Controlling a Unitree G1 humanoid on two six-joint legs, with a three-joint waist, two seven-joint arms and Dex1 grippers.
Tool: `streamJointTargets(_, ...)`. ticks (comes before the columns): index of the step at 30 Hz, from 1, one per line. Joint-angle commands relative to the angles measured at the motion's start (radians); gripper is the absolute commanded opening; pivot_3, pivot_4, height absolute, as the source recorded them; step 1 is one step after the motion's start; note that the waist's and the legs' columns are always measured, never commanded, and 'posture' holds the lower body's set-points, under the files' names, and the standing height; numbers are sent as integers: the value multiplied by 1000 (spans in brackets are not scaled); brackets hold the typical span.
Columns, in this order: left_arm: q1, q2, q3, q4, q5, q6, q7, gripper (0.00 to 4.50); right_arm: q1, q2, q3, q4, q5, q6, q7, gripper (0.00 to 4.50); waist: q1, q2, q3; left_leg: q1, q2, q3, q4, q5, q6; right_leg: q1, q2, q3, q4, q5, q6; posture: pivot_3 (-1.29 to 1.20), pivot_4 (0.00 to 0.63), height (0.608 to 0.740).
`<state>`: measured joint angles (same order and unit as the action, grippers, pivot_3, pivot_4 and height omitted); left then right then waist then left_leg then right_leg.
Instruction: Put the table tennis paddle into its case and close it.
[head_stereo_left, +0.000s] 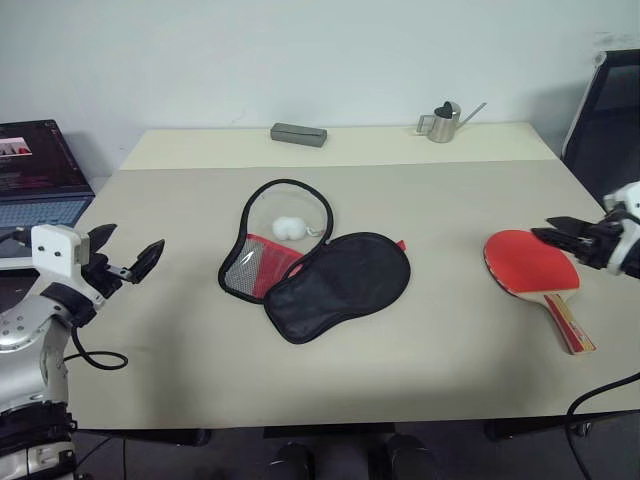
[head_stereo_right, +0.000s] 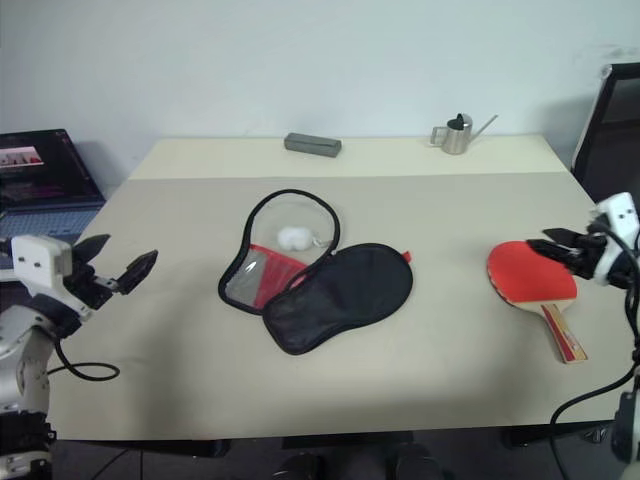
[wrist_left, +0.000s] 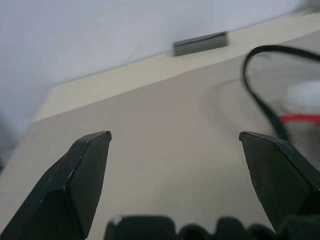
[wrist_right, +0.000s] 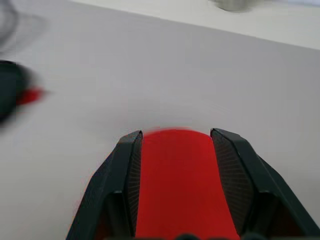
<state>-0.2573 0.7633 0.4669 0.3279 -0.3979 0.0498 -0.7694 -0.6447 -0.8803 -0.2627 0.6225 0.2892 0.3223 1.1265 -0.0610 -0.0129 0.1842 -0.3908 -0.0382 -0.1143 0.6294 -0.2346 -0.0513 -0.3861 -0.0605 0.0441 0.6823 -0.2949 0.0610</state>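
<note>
Beige table (head_stereo_left: 180, 350), unzipped case (head_stereo_left: 320, 270), paddle (head_stereo_left: 530, 265) under right tool (head_stereo_left: 556, 232).

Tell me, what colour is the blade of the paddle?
Red. The table tennis paddle blade shows best in the left eye view.

Soft, even light fills the room, seemingly from overhead, and the pale table (head_stereo_left: 420, 330) shows no harsh glare. The case (head_stereo_left: 335, 283) throws only a faint shadow on its near side. From the head the scene looks sharp. The right wrist view is smeared with motion blur, the table tennis paddle (wrist_right: 182, 185) a soft red patch. The left wrist view blurs the case rim on its right.
</note>
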Motion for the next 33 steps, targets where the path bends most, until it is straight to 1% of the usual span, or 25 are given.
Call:
streamJointTargets(1,-8,45,-7,-38,-64,65,-111,4500,72,18,-8,-285,96,153,-15,2331,2,0,0,0,0,0,0,0,0,0,0,0,0,0,0,0,150,740)
streamJointTargets(3,-16,54,-23,-74,-93,109,-164,4500,118,34,-16,-417,160,264,-31,2331,4,0,0,-1,1,-1,0,0,0,-1,0,-1,0,0,0,0,150,740)
streamJointTargets(7,-21,72,-50,-143,-140,187,-248,4500,185,40,-27,-580,245,409,-69,2331,8,0,0,-2,5,-3,1,0,0,-1,-1,-2,-1,0,0,0,150,740)
streamJointTargets(9,-8,80,-87,-221,-180,242,-319,4500,209,62,-43,-638,290,492,-121,2331,10,-1,0,-2,5,-3,1,0,0,-1,0,-2,-1,0,0,0,150,740)
streamJointTargets(11,-5,75,-122,-300,-211,284,-356,4500,245,82,-44,-709,330,577,-175,2331,11,-1,0,-3,6,-3,1,0,0,-1,0,-3,-1,0,0,0,150,740)
streamJointTargets(14,-11,62,-161,-369,-227,304,-381,4500,309,112,-24,-828,388,670,-222,2331,13,-1,0,-3,6,-3,1,0,0,-1,0,-2,-1,0,0,0,150,740)
streamJointTargets(17,-20,59,-196,-397,-247,340,-403,4500,357,165,23,-917,429,730,-279,2331,11,-1,0,-2,8,-3,1,0,0,-1,2,-2,-1,0,-1,0,150,740)
streamJointTargets(20,-37,55,-219,-383,-233,339,-408,4500,359,220,77,-920,414,736,-333,2331,6,-1,0,-1,12,0,1,0,0,-1,6,-1,-1,2,-2,0,150,740)
streamJointTargets(24,-54,53,-233,-384,-236,351,-407,4500,288,288,120,-846,388,730,-402,2331,5,-1,0,0,14,0,1,0,0,-1,7,-1,-1,2,-4,0,150,740)
streamJointTargets(30,-56,46,-241,-399,-234,363,-399,4500,200,343,160,-743,371,734,-444,2331,6,-2,0,0,14,1,1,0,0,-1,8,0,-1,3,-4,0,150,740)
streamJointTargets(33,-53,42,-241,-407,-233,365,-393,4500,168,350,223,-687,306,695,-457,2331,6,-2,0,0,14,1,0,0,0,-1,7,0,-1,3,-4,0,150,740)
